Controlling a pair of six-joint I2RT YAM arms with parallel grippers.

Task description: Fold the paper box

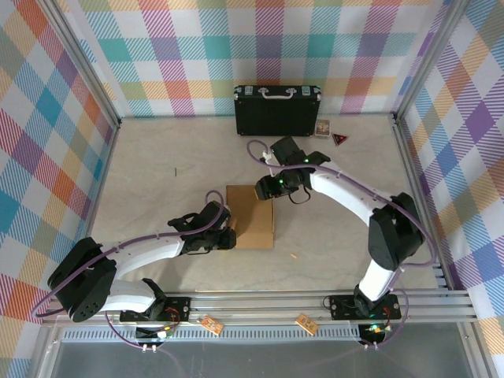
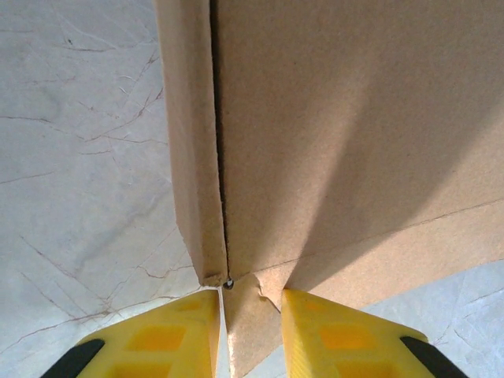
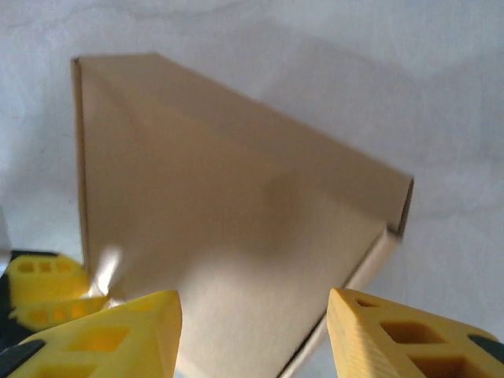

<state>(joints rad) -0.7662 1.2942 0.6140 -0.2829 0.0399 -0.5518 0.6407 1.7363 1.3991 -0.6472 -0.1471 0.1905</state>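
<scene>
1. From above, I see the paper box [image 1: 250, 220] lying folded, plain brown cardboard, near the middle of the pale table [image 1: 157, 165].
2. The left claw [image 1: 230, 238] sits at the box's 8 o'clock edge, touching it.
3. On the left wrist camera, a cardboard tab at the box's near corner stands between the two yellow fingers [image 2: 173, 335]. The fingers are clenched on that tab. The rest of the box rises toward 12 o'clock, with a narrow side panel at 11 o'clock and a dark seam beside it.
4. The right claw [image 1: 264, 189] hovers at the box's 1 o'clock corner.
5. On the right wrist camera, its yellow fingers [image 3: 394, 335] stand wide apart, released. The box's broad face lies ahead toward 12 o'clock, and its near edge runs between them. I cannot tell whether either finger touches it.
6. A black case [image 1: 277, 110] with a silver handle stands at the table's 12 o'clock edge, well apart from the box.
</scene>
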